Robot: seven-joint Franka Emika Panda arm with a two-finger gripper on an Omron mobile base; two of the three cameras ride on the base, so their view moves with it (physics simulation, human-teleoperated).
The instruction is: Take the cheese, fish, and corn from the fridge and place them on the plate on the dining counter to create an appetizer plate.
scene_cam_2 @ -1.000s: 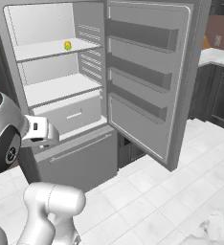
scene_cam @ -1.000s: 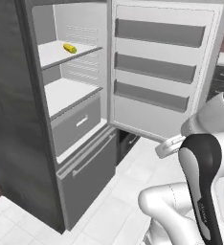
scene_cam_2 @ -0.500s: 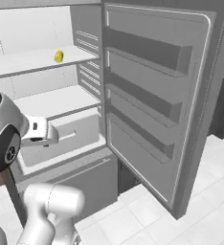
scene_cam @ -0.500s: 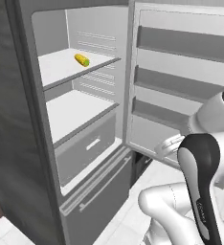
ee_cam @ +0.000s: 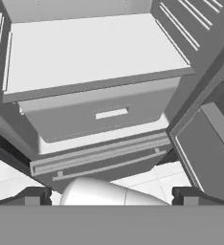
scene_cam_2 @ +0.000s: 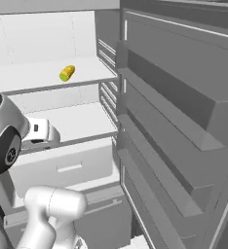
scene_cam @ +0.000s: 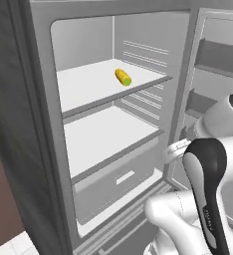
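The corn [scene_cam: 122, 77] is lying on the open fridge [scene_cam: 49, 124] shelf, ungrasped; the gripper [ee_cam: 111, 194] is hanging spread wide and empty.

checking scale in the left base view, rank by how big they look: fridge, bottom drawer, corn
1. fridge, largest by far
2. bottom drawer
3. corn, smallest, though it lies farther back, so nearness exaggerates the gap

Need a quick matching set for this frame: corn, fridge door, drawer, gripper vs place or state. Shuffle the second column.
1. corn
2. fridge door
3. drawer
4. gripper

a. shut, under the lower shelf
b. open, holding nothing
c. lying on the upper shelf
d. swung wide open, ribbed shelves showing

Pairs: 1-c, 2-d, 3-a, 4-b
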